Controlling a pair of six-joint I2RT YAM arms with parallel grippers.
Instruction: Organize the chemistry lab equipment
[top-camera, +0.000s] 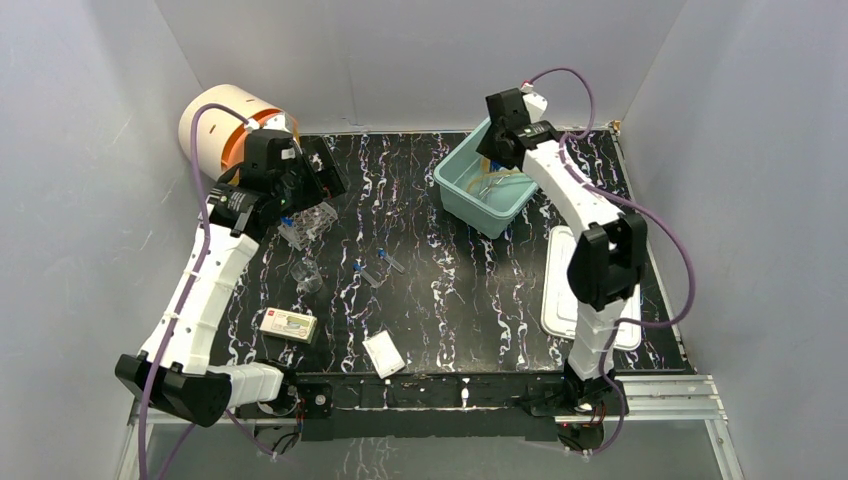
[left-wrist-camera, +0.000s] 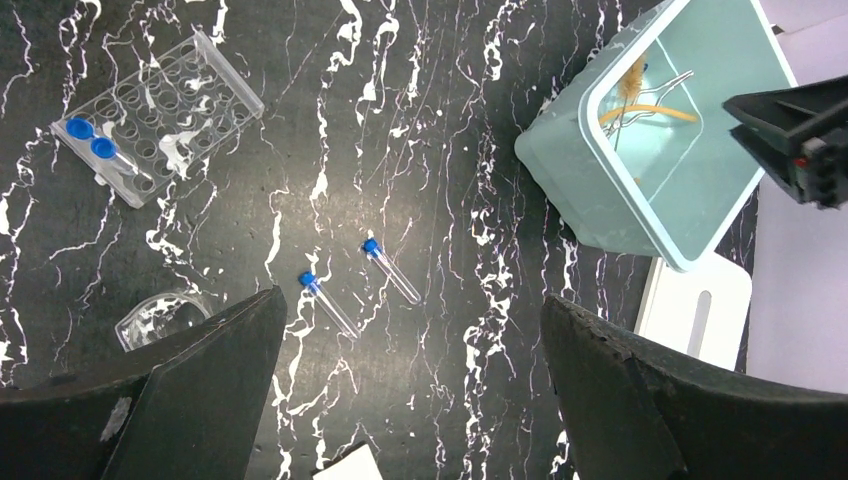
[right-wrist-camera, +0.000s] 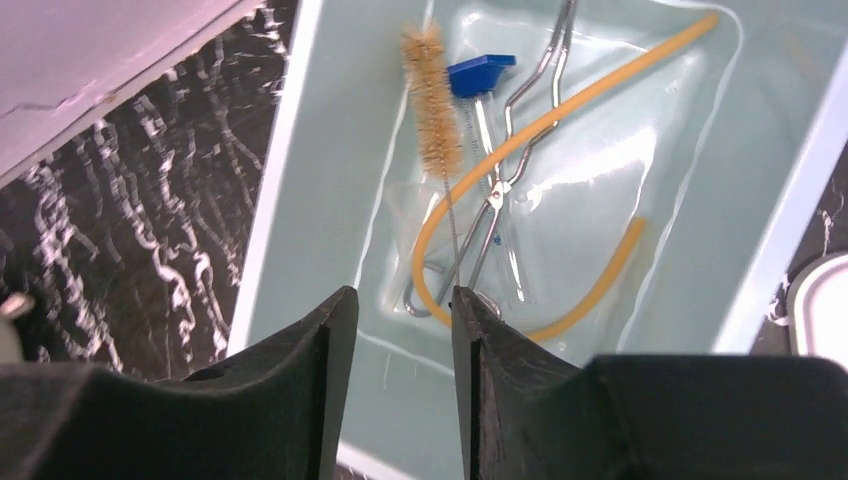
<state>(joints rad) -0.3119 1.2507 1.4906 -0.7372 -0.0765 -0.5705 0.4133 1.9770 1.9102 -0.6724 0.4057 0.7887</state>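
My left gripper (left-wrist-camera: 410, 300) is wide open and empty, held high above the table near the clear rack (top-camera: 310, 222). The rack (left-wrist-camera: 160, 115) holds two blue-capped tubes. Two more blue-capped test tubes (left-wrist-camera: 328, 305) (left-wrist-camera: 392, 270) lie loose on the table, beside a small beaker (left-wrist-camera: 160, 318). My right gripper (right-wrist-camera: 400, 295) is open with a narrow gap and empty, above the teal tub (right-wrist-camera: 300, 180). In the tub lie a brush (right-wrist-camera: 433, 100), a tan rubber tube (right-wrist-camera: 560, 110), metal tongs (right-wrist-camera: 520, 150), a clear tube with a blue top (right-wrist-camera: 480, 75), and a clear funnel (right-wrist-camera: 405, 215).
A white slotted lid (top-camera: 560, 290) lies right of the tub (top-camera: 460, 190). A white packet (top-camera: 383, 353) and a small printed box (top-camera: 288, 325) lie near the front edge. A large orange-and-white roll (top-camera: 225, 125) stands at the back left. Grey walls enclose the table.
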